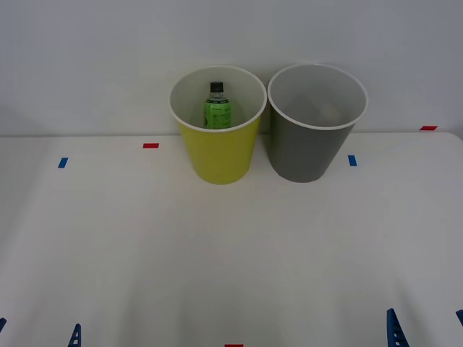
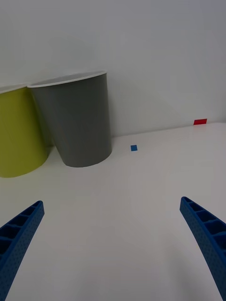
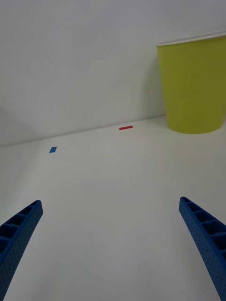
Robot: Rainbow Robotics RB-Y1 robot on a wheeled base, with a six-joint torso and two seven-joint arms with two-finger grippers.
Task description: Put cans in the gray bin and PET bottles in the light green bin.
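Front view: the light green bin (image 1: 218, 148) and the gray bin (image 1: 312, 144) stand side by side at the far edge of the white counter (image 1: 231, 260), rims nearly touching, green on the left. The PET bottle (image 1: 217, 108) stands upright inside the light green bin, black cap up. Left gripper (image 1: 37, 334) and right gripper (image 1: 427, 327) hover at the near edge, well apart from the bins, only blue fingertips visible. Right wrist view: the right gripper (image 2: 113, 244) has its jaws spread wide, holding nothing, aimed across bare counter toward the gray bin (image 2: 77, 122). Left wrist view: the left gripper (image 3: 113, 244) likewise wide open and empty, the light green bin (image 3: 195, 84) ahead.
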